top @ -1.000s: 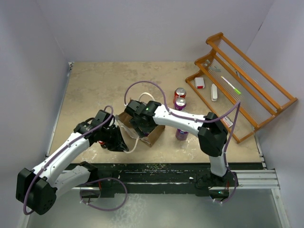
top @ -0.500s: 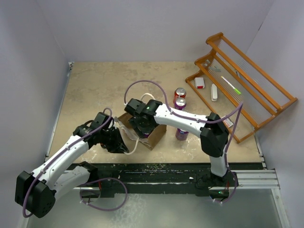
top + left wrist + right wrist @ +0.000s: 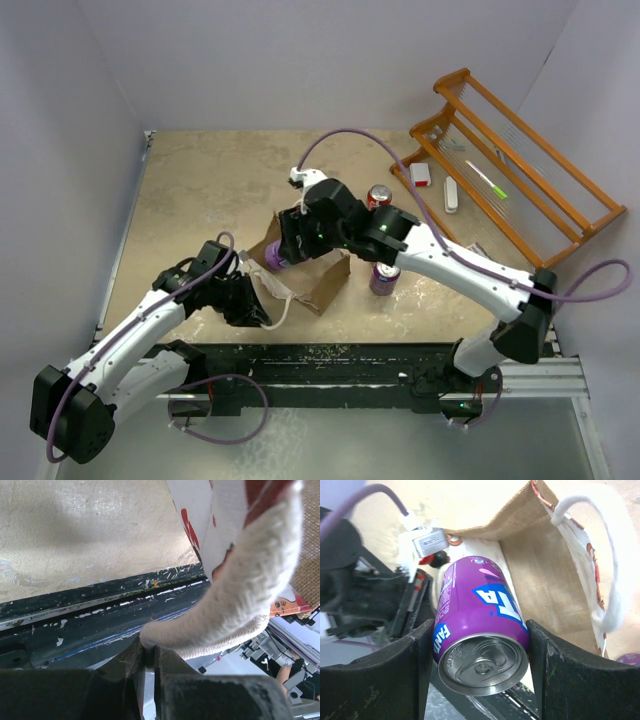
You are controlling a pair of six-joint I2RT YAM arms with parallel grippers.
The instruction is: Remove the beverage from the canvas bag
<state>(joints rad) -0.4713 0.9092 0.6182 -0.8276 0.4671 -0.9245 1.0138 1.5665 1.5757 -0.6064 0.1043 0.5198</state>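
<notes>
The canvas bag [image 3: 322, 282] stands at the middle of the table, tan-sided with a white printed face [image 3: 200, 525]. My right gripper [image 3: 283, 250] is shut on a purple Fanta can [image 3: 275, 257], held tilted over the bag's left end. In the right wrist view the can [image 3: 480, 630] sits between both fingers, above the open bag [image 3: 555, 575]. My left gripper [image 3: 255, 308] is shut on a white loop handle [image 3: 240, 605] at the bag's near-left side; the jaws [image 3: 149, 652] pinch the handle at its bend. The other handle [image 3: 612, 580] hangs free.
A red can [image 3: 378, 196] and a purple can [image 3: 383, 278] stand on the table to the right of the bag. An orange wooden rack [image 3: 510, 170] with small items stands at the back right. The table's black front edge [image 3: 100, 610] lies close to my left gripper.
My right gripper has risen out of the bag with the purple can and moved only a little sideways. My left gripper has stayed shut on the handle, shifting slightly.
</notes>
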